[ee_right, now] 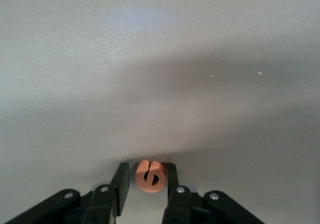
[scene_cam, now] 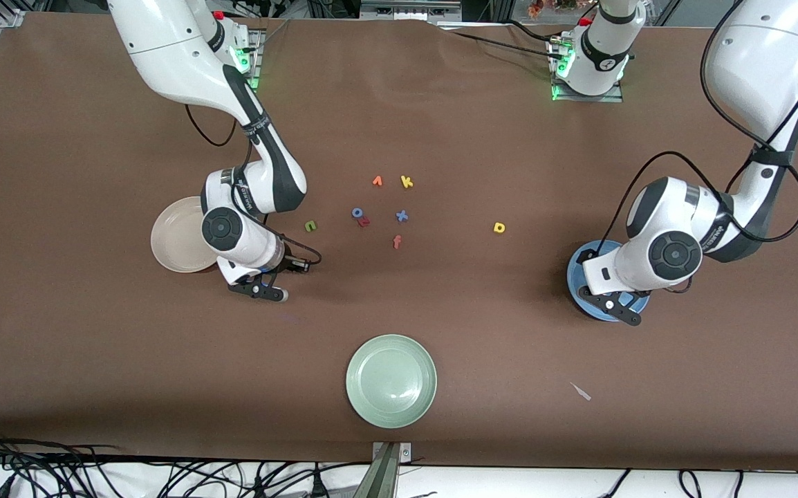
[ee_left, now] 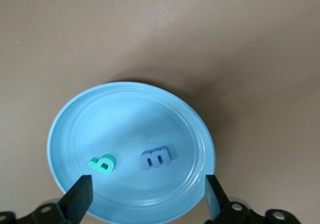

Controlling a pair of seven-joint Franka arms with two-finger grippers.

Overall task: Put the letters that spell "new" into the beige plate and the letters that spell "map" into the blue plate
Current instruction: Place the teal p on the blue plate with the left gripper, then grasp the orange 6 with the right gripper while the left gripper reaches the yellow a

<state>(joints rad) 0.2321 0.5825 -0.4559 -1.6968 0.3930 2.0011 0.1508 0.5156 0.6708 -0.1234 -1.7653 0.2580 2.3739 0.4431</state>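
Note:
The blue plate [ee_left: 75,119] holds a teal "b" [ee_left: 103,164] and a periwinkle "m" [ee_left: 157,157]. My left gripper [ee_left: 147,199] hangs open over that plate [scene_cam: 582,277], with nothing between its fingers. My right gripper [ee_right: 145,181] is part open around the orange "e" [ee_right: 150,176]. It is over bare table just off the rim of the beige plate [scene_cam: 178,235]. The green "n" [scene_cam: 310,225], the salmon-red "w" [scene_cam: 364,222] and the yellow "a" [scene_cam: 499,227] lie on the table between the two plates.
A pale green plate [scene_cam: 391,380] sits near the front edge. Loose letters lie mid-table: an orange "v"-like one [scene_cam: 377,181], a yellow "k" [scene_cam: 406,182], a blue "x" [scene_cam: 402,216], a salmon "f" [scene_cam: 397,241] and a blue round one [scene_cam: 357,212]. A white scrap [scene_cam: 581,391] lies toward the left arm's end.

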